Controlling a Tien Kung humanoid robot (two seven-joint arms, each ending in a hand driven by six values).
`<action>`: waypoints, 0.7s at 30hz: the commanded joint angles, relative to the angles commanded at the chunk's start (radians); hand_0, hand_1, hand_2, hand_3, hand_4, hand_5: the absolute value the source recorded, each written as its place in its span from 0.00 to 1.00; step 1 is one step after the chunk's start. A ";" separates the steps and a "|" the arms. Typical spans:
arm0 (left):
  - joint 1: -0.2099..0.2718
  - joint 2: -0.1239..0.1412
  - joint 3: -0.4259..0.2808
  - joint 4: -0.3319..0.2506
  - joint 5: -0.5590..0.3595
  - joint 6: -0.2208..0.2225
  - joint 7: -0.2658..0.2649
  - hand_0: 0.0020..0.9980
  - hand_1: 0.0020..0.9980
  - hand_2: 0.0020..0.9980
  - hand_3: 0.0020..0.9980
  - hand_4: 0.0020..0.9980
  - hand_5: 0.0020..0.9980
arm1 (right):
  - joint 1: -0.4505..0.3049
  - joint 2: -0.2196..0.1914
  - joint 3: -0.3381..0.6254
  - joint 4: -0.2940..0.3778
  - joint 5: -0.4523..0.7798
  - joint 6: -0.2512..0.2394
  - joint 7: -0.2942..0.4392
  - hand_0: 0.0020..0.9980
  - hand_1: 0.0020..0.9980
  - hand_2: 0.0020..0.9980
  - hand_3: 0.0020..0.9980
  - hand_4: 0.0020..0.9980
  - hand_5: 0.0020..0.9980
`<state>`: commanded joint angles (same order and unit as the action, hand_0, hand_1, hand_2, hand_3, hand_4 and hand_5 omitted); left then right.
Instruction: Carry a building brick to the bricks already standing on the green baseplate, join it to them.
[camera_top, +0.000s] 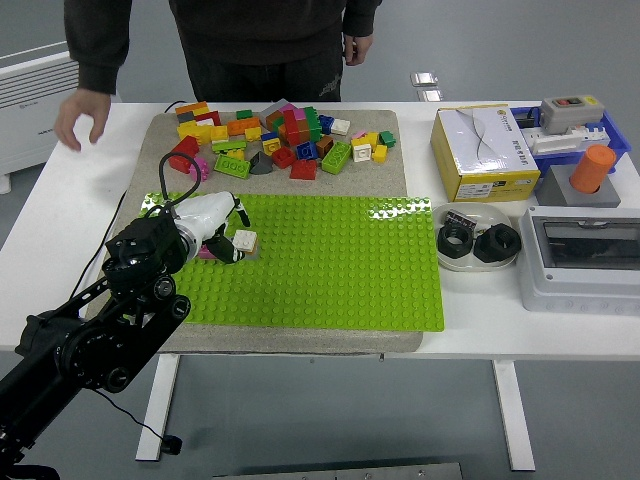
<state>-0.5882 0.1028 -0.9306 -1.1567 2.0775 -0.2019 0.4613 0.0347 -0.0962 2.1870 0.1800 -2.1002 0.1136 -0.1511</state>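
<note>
The green baseplate (330, 260) lies on a grey mat in the middle of the table. My left hand (232, 236), white with black fingertips, is over the plate's left end. Its fingers are beside a small cream brick (244, 241) that sits low on the plate. A pink brick (206, 251) stands on the plate right beside it, partly hidden under my hand. I cannot tell whether the two bricks are joined. A pile of loose coloured bricks (280, 135) lies on the mat behind the plate. My right arm is out of view.
A person stands at the far side with one hand (80, 115) raised over the table's far left corner. On the right are a yellow box (485, 150), a white bowl with black parts (478, 242), a grey switch box (585, 255) and an orange cylinder (592, 168).
</note>
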 joint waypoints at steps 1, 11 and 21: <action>0.001 -0.002 -0.004 -0.002 0.001 0.000 0.000 0.24 0.01 0.08 0.59 0.82 0.10 | 0.000 0.000 0.000 0.000 -0.001 0.000 0.000 0.61 0.58 0.58 0.62 0.87 1.00; 0.041 0.020 -0.069 -0.089 0.022 -0.037 0.008 0.24 0.01 0.08 0.59 0.83 0.10 | -0.002 -0.001 0.009 0.000 -0.006 -0.002 -0.001 0.61 0.58 0.58 0.62 0.87 1.00; 0.126 0.060 -0.112 -0.256 0.034 -0.075 0.028 0.24 0.01 0.09 0.60 0.82 0.09 | -0.009 0.000 0.007 0.000 0.001 -0.003 -0.001 0.61 0.58 0.58 0.62 0.87 1.00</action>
<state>-0.4626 0.1627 -1.0424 -1.4131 2.1117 -0.2764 0.4891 0.0261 -0.0958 2.1942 0.1800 -2.0996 0.1102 -0.1521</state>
